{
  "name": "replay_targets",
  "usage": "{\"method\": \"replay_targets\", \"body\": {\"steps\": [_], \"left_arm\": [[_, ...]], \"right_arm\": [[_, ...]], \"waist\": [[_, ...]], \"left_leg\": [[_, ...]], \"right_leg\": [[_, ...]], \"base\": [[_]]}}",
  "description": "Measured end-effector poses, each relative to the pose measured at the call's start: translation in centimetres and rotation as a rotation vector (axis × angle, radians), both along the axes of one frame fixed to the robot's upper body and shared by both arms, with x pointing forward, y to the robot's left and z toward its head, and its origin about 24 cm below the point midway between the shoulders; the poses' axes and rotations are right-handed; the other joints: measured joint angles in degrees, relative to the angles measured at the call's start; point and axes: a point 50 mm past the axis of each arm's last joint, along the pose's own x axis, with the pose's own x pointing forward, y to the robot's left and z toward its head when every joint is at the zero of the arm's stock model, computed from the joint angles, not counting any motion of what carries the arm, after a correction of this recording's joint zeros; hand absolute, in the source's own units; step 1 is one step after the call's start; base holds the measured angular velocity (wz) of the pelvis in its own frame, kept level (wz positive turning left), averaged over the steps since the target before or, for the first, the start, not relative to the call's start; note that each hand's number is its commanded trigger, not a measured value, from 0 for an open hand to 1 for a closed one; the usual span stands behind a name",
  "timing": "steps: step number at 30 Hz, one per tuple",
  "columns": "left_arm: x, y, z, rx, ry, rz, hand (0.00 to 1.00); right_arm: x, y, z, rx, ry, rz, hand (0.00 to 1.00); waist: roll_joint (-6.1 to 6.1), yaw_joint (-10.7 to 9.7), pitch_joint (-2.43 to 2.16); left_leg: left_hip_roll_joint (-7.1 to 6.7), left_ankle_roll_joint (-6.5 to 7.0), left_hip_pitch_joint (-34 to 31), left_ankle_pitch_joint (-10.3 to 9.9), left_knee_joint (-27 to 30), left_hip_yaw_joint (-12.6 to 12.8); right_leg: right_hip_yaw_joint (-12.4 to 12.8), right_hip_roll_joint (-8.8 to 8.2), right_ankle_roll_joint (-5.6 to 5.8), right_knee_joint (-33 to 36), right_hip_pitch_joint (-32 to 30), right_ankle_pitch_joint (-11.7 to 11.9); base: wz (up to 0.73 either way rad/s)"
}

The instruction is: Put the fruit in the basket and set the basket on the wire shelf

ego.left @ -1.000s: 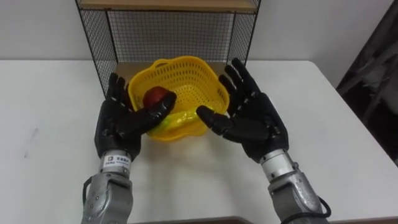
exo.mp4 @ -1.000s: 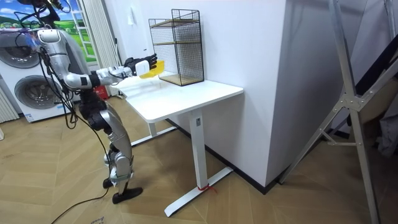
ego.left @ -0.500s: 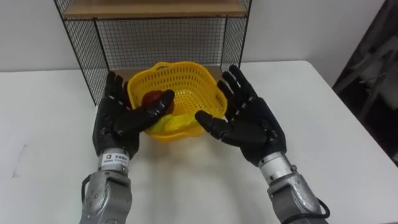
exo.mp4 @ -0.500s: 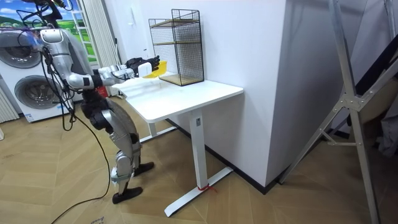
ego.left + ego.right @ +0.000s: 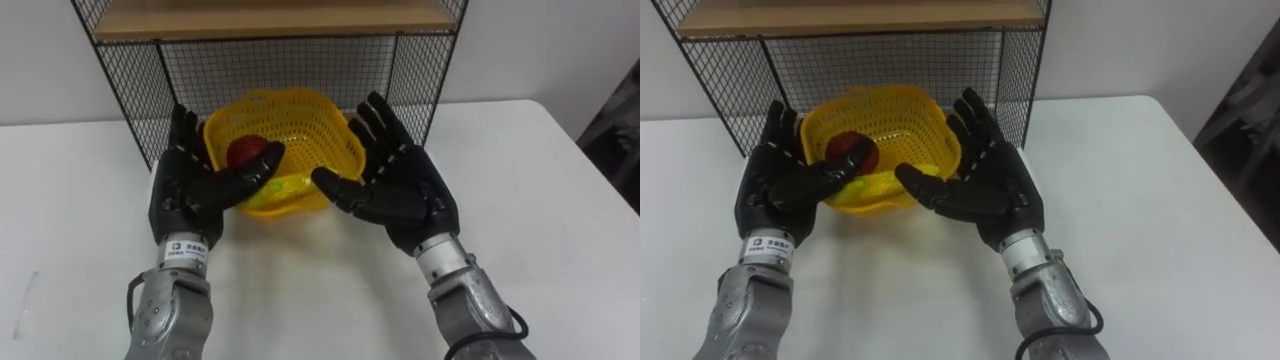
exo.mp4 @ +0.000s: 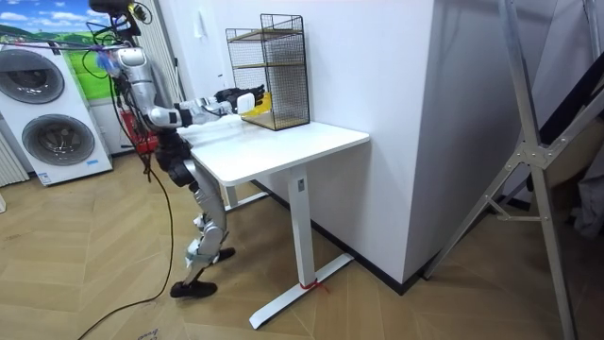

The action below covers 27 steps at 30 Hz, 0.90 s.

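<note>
A yellow perforated basket [image 5: 300, 135] is carried between my two hands at the mouth of the wire shelf's [image 5: 140, 90] lower bay. Inside it lie a red apple [image 5: 244, 153] and a yellow-green fruit [image 5: 285, 188], seen through the basket's open top. My left hand [image 5: 190, 195] presses flat on the basket's left side, its thumb lying across the rim. My right hand [image 5: 405, 190] presses on the right side with straight, spread fingers. In the room view I stand at the table's end, both arms stretched out with the basket [image 6: 259, 99] at the shelf.
The black wire shelf [image 6: 269, 71] stands at the back of the white table [image 5: 530, 210], against the wall, with a wooden board [image 5: 270, 18] above the lower bay. Its mesh side panels flank the basket. Washing machines [image 6: 52, 132] stand at the room view's left.
I have stepped closer to the table and the shelf. Both hands have carried the basket forward, from in front of the shelf up to its lower opening. The eye view has shifted with me.
</note>
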Motion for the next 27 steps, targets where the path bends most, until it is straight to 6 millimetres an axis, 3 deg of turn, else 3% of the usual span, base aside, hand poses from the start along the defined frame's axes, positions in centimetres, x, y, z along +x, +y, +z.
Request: {"method": "replay_targets", "body": {"steps": [2,3,8,11,15,21,25,27], "left_arm": [[0.3,0.1,0.3,0.003,-0.007,0.015,0.00],[0.3,0.1,0.4,0.002,-0.009,0.021,0.00],[0.3,0.0,0.2,-0.003,0.000,0.022,0.00],[0.3,0.0,0.1,0.001,0.005,0.017,0.00],[0.3,0.0,0.1,0.059,0.004,0.013,0.00],[0.5,-0.1,-0.2,0.075,0.041,-0.008,0.00],[0.5,-0.2,-0.6,0.114,0.067,-0.018,0.00],[0.8,-0.3,-1.1,0.126,0.089,-0.023,0.00]], "right_arm": [[0.2,0.0,0.2,0.002,-0.006,0.003,0.00],[0.3,0.2,0.2,0.004,-0.008,0.008,0.00],[0.2,0.0,-0.4,-0.001,0.020,0.007,0.00],[0.2,0.0,-0.4,-0.004,0.019,0.007,0.00],[0.2,0.0,-0.4,0.000,0.021,0.006,0.00],[0.3,-0.1,-1.0,-0.008,0.060,-0.005,0.00],[0.6,-0.1,-1.7,-0.024,0.111,-0.007,0.00],[1.3,0.0,-1.6,-0.034,0.125,-0.012,0.00]], "waist": [[0.94,-0.1,0.18],[1.62,0.1,0.21],[2.78,-0.5,-0.38],[2.91,-0.5,-0.86],[3.06,0.0,-0.94],[3.48,0.0,-1.26],[3.59,-0.2,-1.18],[3.79,-0.2,-0.90]], "left_leg": [[0.59,0.12,-0.7,0.1,0.1,-0.2],[0.89,0.11,-1.1,0.2,-0.1,-0.3],[0.94,0.11,0.2,1.2,-1.7,0.4],[1.43,-0.13,0.6,2.5,-3.5,0.1],[2.83,-0.97,0.4,4.2,-5.3,-0.6],[2.74,-1.42,0.9,6.6,-8.1,-1.5],[2.78,-1.67,1.6,7.5,-9.3,-1.7],[2.75,-1.49,2.1,7.7,-9.6,-1.7]], "right_leg": [[-0.2,1.00,0.40,-3.2,0.5,-0.6],[-0.4,1.71,0.32,-7.8,1.8,-1.9],[-2.9,2.22,0.05,-20.6,8.2,-2.9],[-4.1,3.05,-0.21,-24.4,9.7,-1.3],[-4.6,5.04,-1.23,-28.8,10.6,1.7],[-5.8,5.59,-1.80,-31.8,11.5,3.4],[-5.8,6.08,-1.94,-33.4,12.5,4.0],[-5.8,6.07,-1.95,-33.5,13.0,4.0]], "base": [[-0.14],[-0.18],[-0.11],[0.00],[0.02],[0.07],[0.01],[0.00]]}}
